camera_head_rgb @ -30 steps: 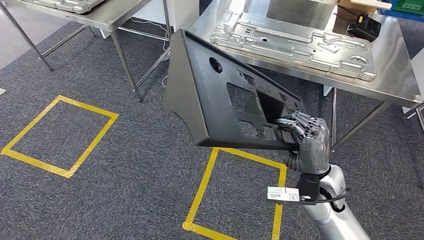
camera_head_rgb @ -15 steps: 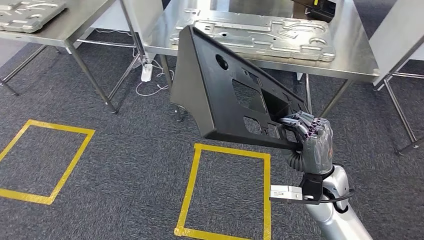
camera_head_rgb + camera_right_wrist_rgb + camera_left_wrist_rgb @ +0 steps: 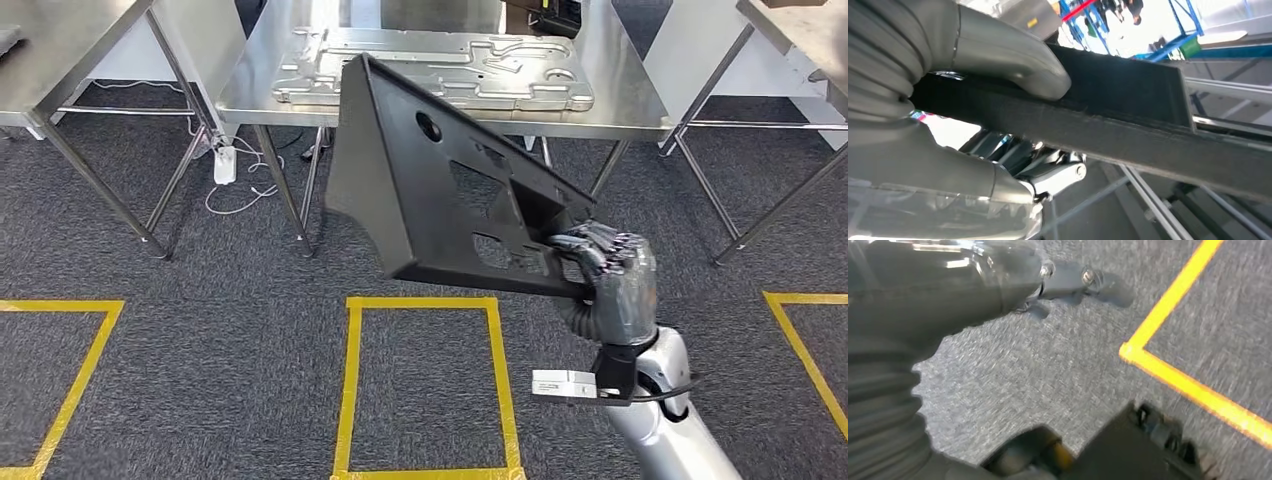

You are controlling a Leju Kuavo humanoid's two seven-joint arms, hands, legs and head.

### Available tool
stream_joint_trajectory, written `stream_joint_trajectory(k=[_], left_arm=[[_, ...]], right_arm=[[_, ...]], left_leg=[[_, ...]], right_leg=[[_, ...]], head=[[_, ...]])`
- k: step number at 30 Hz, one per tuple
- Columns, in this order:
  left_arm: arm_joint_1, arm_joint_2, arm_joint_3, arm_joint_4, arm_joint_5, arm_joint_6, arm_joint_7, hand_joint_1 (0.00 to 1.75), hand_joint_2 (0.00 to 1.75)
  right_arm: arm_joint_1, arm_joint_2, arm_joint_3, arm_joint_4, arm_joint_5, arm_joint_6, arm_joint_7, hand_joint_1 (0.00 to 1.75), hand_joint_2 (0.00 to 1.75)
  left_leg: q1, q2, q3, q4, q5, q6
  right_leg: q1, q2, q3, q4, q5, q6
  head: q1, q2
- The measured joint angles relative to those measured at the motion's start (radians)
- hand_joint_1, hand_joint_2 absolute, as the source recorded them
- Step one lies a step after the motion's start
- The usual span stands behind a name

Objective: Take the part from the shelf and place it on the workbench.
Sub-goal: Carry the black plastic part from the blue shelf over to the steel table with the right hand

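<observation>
Although the floor takes up most of the head view, the scene reads left to right like this: a yellow tape outline [image 3: 60, 380] lies on grey carpet [image 3: 200, 330] at the far left, with the corner of a steel table [image 3: 60, 50] above it. In the left wrist view the left hand [image 3: 938, 285] hangs over the carpet, too blurred and too partly shown to tell whether its fingers are spread or closed. Near the centre, a second yellow square [image 3: 425, 385] sits on the floor just in front of a steel tabletop [image 3: 640, 110], which carries a large silver stamped metal panel [image 3: 430, 65]. In front of it, held in the air, is the black part [image 3: 430, 190], a broad flat plastic panel with cut-outs, tilted steeply with its far corner overlapping the tabletop's near edge in the picture. To the right, the right hand [image 3: 610, 275] grips the part's lower corner, fingers curled through an opening and the thumb pressed on the rim in the right wrist view.

The likely risk: held by one corner, the long part could swing or slip, strike the tabletop's edge, or land on the silver panel rather than bare steel.
</observation>
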Motion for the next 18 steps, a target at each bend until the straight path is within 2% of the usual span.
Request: stream_joint_trajectory(k=[2, 3, 4, 5, 6, 7, 8, 9, 13, 18], left_arm=[[0.001, 0.0, 0.0, 0.0, 0.0, -0.005, 0.001, 0.0, 1.75], [0.001, 0.0, 0.0, 0.0, 0.001, -0.007, 0.002, 0.0, 1.75], [0.001, 0.0, 0.0, 0.0, 0.001, -0.01, 0.004, 0.0, 1.75], [0.0, 0.0, 0.0, 0.0, 0.001, -0.012, 0.004, 0.0, 1.75], [0.0, -0.001, 0.0, 0.0, 0.001, -0.014, 0.005, 0.0, 1.75], [-0.001, -0.001, 0.0, 0.0, 0.001, -0.014, 0.006, 0.0, 1.75], [-0.001, -0.001, 0.0, 0.0, 0.001, -0.016, 0.007, 0.0, 1.75], [-0.001, -0.001, 0.0, 0.0, 0.001, -0.019, 0.008, 0.0, 1.75], [-0.003, -0.001, 0.0, 0.0, 0.003, -0.049, 0.015, 0.0, 1.75], [-0.006, -0.001, 0.0, 0.0, 0.005, -0.084, 0.018, 0.0, 1.75]], right_arm=[[-0.002, 0.0, 0.001, 0.001, 0.001, 0.001, 0.0, 1.75, 1.75], [-0.001, 0.0, 0.001, 0.001, 0.003, 0.002, 0.0, 1.75, 1.75], [0.0, 0.0, 0.001, 0.002, 0.005, 0.002, 0.0, 1.75, 1.75], [0.0, 0.0, 0.001, 0.002, 0.007, 0.003, 0.0, 1.75, 1.75], [0.0, 0.0, 0.001, 0.002, 0.008, 0.002, 0.0, 1.75, 1.75], [0.0, 0.0, 0.001, 0.002, 0.01, 0.002, 0.0, 1.75, 1.75], [-0.001, 0.0, 0.001, 0.002, 0.011, 0.002, 0.0, 1.75, 1.75], [-0.001, 0.0, 0.001, 0.002, 0.013, 0.002, 0.0, 1.75, 1.75], [-0.001, 0.001, 0.001, 0.002, 0.018, 0.002, 0.001, 1.75, 1.75], [-0.004, 0.002, 0.003, 0.002, 0.024, 0.002, 0.001, 1.75, 1.75]], left_leg=[[0.0, 0.019, 0.001, 0.0, -0.003, 0.003], [0.001, 0.028, 0.002, 0.0, -0.004, 0.003], [0.002, 0.034, 0.004, 0.0, -0.007, 0.001], [0.004, 0.038, 0.008, 0.0, -0.01, -0.002], [0.006, 0.041, 0.013, 0.0, -0.014, -0.006], [0.006, 0.043, 0.018, 0.0, -0.018, -0.011], [0.005, 0.045, 0.02, 0.0, -0.022, -0.017], [0.001, 0.045, 0.02, 0.0, -0.024, -0.021], [-0.005, 0.047, 0.027, -0.013, -0.02, -0.016], [-0.006, 0.047, 0.037, -0.027, -0.018, -0.022]], right_leg=[[-0.004, -0.027, -0.066, 0.128, -0.047, 0.004], [-0.007, -0.031, -0.087, 0.165, -0.051, 0.007], [-0.01, -0.034, -0.089, 0.165, -0.038, 0.009], [-0.012, -0.036, -0.07, 0.123, -0.008, 0.012], [-0.014, -0.04, -0.035, 0.054, 0.029, 0.014], [-0.013, -0.045, 0.001, -0.012, 0.052, 0.016], [-0.011, -0.049, 0.029, -0.064, 0.065, 0.016], [-0.012, -0.052, 0.046, -0.094, 0.067, 0.016], [-0.013, -0.05, 0.053, -0.104, 0.059, 0.011], [-0.014, -0.05, 0.056, -0.105, 0.055, 0.004]], head=[[0.013, 0.0], [0.016, 0.0], [0.019, 0.0], [0.022, 0.0], [0.024, 0.0], [0.027, 0.0], [0.029, 0.0], [0.028, 0.0], [0.011, 0.0], [-0.007, 0.0]])
